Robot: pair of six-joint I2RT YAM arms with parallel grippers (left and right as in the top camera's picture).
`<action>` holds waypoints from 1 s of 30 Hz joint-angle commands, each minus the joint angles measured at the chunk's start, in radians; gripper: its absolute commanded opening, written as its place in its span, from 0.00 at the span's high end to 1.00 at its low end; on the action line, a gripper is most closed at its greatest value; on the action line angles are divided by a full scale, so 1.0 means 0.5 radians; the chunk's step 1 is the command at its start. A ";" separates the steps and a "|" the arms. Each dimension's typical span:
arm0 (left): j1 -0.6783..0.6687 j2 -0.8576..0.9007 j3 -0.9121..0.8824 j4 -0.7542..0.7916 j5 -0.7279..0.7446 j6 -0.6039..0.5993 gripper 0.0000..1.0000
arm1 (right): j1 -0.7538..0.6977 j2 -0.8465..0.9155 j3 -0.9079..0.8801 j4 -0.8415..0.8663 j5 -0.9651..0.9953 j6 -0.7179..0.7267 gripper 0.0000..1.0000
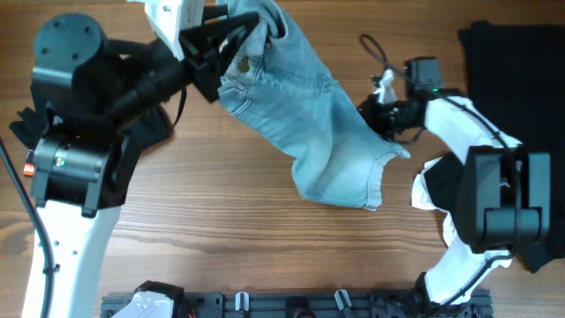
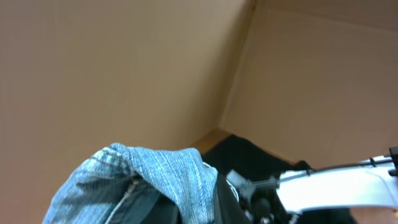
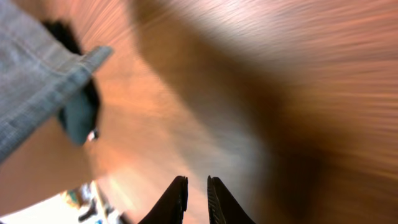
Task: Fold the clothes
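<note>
The pale blue denim shorts (image 1: pixel 327 132) hang from my left gripper (image 1: pixel 237 46), which is shut on the waistband near the table's far edge. The legs trail down to the right onto the wooden table (image 1: pixel 229 230). In the left wrist view the bunched denim (image 2: pixel 143 180) fills the lower frame and partly hides the fingers. My right gripper (image 1: pixel 381 108) is beside the shorts' right edge. In the right wrist view its fingers (image 3: pixel 194 183) are empty with a narrow gap, and a hem of the shorts (image 3: pixel 43 81) is at upper left.
A black garment (image 1: pixel 512 53) lies at the far right. Another black garment (image 1: pixel 441 181) lies under the right arm, and one more (image 1: pixel 154 124) lies under the left arm. A brown wall (image 2: pixel 124 62) stands behind the table.
</note>
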 commanded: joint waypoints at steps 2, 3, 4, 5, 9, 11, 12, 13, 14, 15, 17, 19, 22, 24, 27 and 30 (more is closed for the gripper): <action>0.025 0.092 0.053 -0.978 -0.680 0.233 0.96 | 0.022 -0.056 0.036 -0.236 0.340 -0.433 0.74; 0.025 0.162 0.043 -1.205 -0.940 0.230 0.96 | 0.048 -0.056 0.036 -0.277 0.413 -0.466 0.72; 0.025 0.221 0.035 -1.366 -1.063 0.230 0.96 | 0.068 -0.056 0.036 -0.295 0.439 -0.491 0.70; 0.025 0.311 0.031 -1.563 -1.147 0.229 0.96 | 0.101 -0.056 0.036 -0.305 0.475 -0.495 0.64; 0.025 0.674 0.028 -1.995 -1.345 0.126 0.96 | 0.233 -0.056 0.036 -0.273 0.481 -0.579 0.48; 0.025 0.817 0.028 -2.133 -1.453 -0.011 0.96 | 0.311 -0.056 0.036 -0.227 0.482 -0.594 0.39; 0.025 0.883 0.028 -2.213 -1.459 -0.053 0.96 | 0.351 -0.056 0.036 -0.169 0.482 -0.591 0.38; 0.025 0.949 0.028 -2.286 -1.460 -0.095 0.96 | 0.391 -0.056 0.036 -0.091 0.482 -0.585 0.38; 0.025 0.987 0.028 -2.325 -1.459 -0.102 0.96 | 0.430 -0.056 0.036 0.005 0.482 -0.555 0.35; 0.025 1.019 0.027 -2.351 -1.459 -0.108 0.96 | 0.462 -0.056 0.036 0.085 0.490 -0.513 0.32; 0.025 1.041 0.024 -2.358 -1.459 -0.166 0.96 | 0.543 -0.055 0.036 0.322 0.514 -0.410 0.31; 0.025 1.040 0.024 -2.356 -1.459 -0.198 0.96 | 0.613 -0.035 0.036 0.548 0.549 -0.314 0.29; 0.024 1.040 0.024 -2.355 -1.457 -0.199 0.96 | 0.685 0.023 0.036 0.697 0.634 -0.218 0.27; 0.024 1.040 0.024 -2.348 -1.442 -0.199 0.96 | 0.720 0.088 0.036 0.765 0.639 -0.205 0.27; 0.024 1.040 0.024 -2.340 -1.442 -0.199 0.96 | 0.742 0.210 0.036 0.852 0.639 -0.146 0.28; 0.024 1.040 0.024 -2.332 -1.411 -0.198 0.96 | 0.745 0.318 0.036 0.967 0.663 -0.102 0.32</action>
